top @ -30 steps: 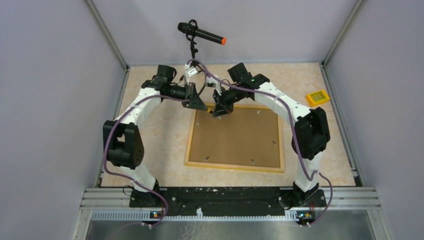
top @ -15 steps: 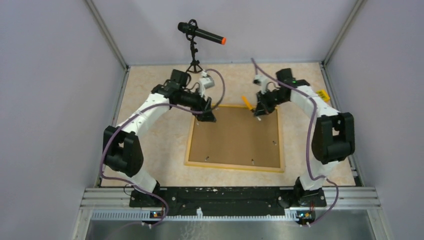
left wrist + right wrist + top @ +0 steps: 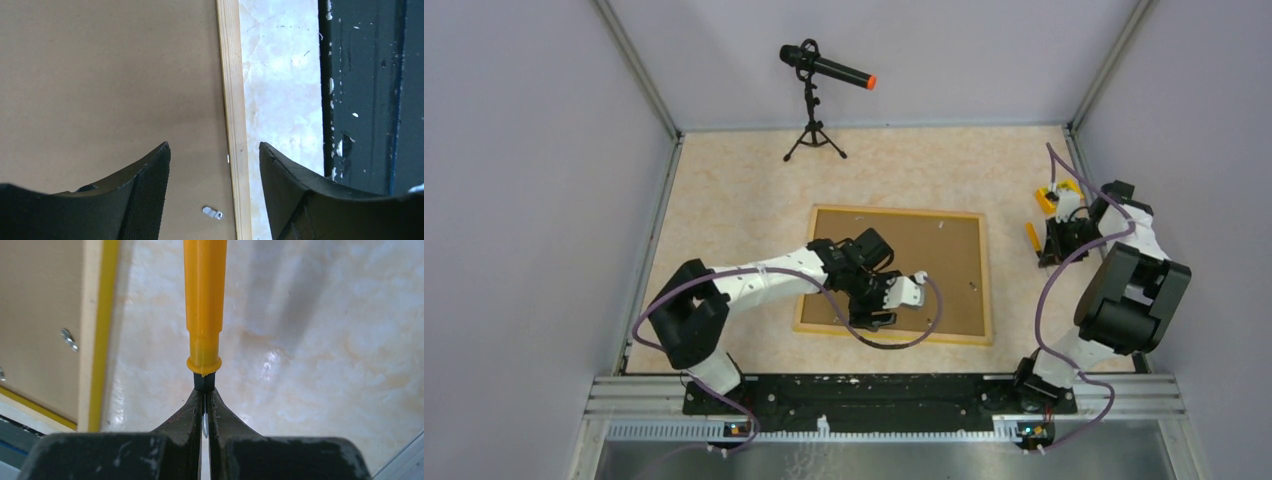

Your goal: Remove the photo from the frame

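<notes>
Working on the large rectangular picture frame [image 3: 929, 255] with the bright yellow front border, lying face down in the middle of the pale marbled desk [image 3: 744, 200], brown fibreboard back facing up so that its small metal clips are reachable from above. Not seeing the photo anywhere; judging it to be sitting hidden under that board, inside the frame. Hovering the left gripper [image 3: 213, 150] above the near pale-wood edge of the frame, fingers spread wide and gripping nothing, with the wooden rail showing between them and one small silver metal clip [image 3: 213, 213] lying on the board just beside that rail. Probably lining up on this rail to grip it. Holding the right gripper [image 3: 205, 390] well off to the right of the frame, over bare desk, fingers pinched tight on the black collar and thin metal blade of a long orange plastic-handled tool [image 3: 204, 300], handle pointing away from the wrist. Likely parking the tool clear of the frame while the left arm is taking its turn. Noting a small yellow block [image 3: 1046, 197] just beyond the right wrist, partly hidden. Judging the job as being in its early part: backing board in place, clips already turned off the rail, board next to be lifted for reaching the photo
</notes>
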{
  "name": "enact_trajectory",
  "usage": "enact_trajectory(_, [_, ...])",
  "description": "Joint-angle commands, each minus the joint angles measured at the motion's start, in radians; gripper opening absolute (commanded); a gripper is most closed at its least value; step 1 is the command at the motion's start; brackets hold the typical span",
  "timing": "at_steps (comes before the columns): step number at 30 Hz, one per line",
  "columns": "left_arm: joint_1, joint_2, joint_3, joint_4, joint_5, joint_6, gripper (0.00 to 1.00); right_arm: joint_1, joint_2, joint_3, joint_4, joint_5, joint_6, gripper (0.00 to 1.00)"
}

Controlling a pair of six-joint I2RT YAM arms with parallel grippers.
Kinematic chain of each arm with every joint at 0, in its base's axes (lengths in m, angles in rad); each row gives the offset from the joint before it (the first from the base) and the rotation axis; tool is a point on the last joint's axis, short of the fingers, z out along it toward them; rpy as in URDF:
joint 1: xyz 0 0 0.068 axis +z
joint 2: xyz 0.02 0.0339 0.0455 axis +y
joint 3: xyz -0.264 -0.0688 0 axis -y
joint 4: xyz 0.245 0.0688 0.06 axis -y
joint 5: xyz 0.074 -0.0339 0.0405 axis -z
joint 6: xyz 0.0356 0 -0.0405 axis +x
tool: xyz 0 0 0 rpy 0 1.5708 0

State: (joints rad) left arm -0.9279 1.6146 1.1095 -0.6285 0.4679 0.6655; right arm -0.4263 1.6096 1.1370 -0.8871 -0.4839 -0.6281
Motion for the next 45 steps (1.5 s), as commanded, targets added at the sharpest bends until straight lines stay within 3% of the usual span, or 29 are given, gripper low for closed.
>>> enact_trajectory(1, [-0.054,0.037,-0.020,0.085,-0.108,0.015,0.67,-0.052,-0.012,-0.069,0.047,0.122,-0.092,0.00])
enact_trajectory(7, [-0.129,0.059,-0.060,0.095,-0.165,0.025,0.61,-0.085,0.029,-0.134,0.149,0.205,-0.085,0.00])
enact_trajectory(12, [-0.174,0.058,-0.099,0.120,-0.191,-0.004,0.64,-0.112,0.043,-0.187,0.191,0.232,-0.103,0.01])
enact_trajectory(19, [-0.194,0.137,-0.109,0.185,-0.351,-0.112,0.52,-0.115,0.043,-0.217,0.194,0.216,-0.119,0.21])
enact_trajectory(25, [-0.192,0.156,-0.127,0.196,-0.387,-0.190,0.36,-0.114,0.050,-0.217,0.169,0.198,-0.125,0.39])
enact_trajectory(27, [-0.186,0.161,-0.122,0.190,-0.405,-0.210,0.33,-0.115,0.041,-0.216,0.161,0.191,-0.125,0.49])
enact_trajectory(31, [-0.117,0.164,-0.076,0.155,-0.352,-0.239,0.14,-0.115,0.016,-0.189,0.121,0.150,-0.120,0.67])
enact_trajectory(34, [-0.082,0.148,-0.054,0.138,-0.309,-0.237,0.02,-0.114,0.011,-0.127,0.059,0.104,-0.102,0.73])
enact_trajectory(45, [-0.007,0.079,0.023,0.084,-0.142,-0.293,0.00,-0.056,-0.023,0.065,-0.099,-0.127,0.043,0.76])
